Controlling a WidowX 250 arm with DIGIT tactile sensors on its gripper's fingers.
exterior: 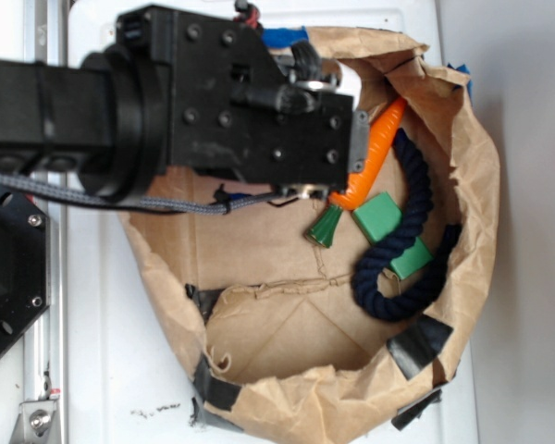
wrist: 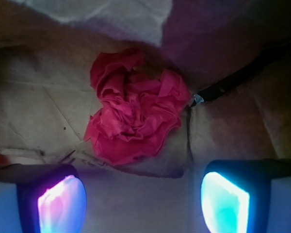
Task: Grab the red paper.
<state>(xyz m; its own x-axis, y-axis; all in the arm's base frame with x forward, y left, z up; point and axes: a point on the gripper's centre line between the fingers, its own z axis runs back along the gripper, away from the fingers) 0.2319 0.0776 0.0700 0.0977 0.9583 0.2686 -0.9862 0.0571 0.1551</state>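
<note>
Red paper (wrist: 136,116) just beyond open hand (wrist: 143,201), untouched, centred between fingers.

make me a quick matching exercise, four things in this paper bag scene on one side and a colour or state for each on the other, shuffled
Things:
1. red paper
2. carrot toy
3. rope
4. gripper

Descriptions:
A. dark navy, curved around the green blocks
B. open, fingers apart with nothing between them
C. orange with a green top
D. crumpled into a ruffled wad on the brown paper

Pairs: 1-D, 2-C, 3-A, 4-B
</note>
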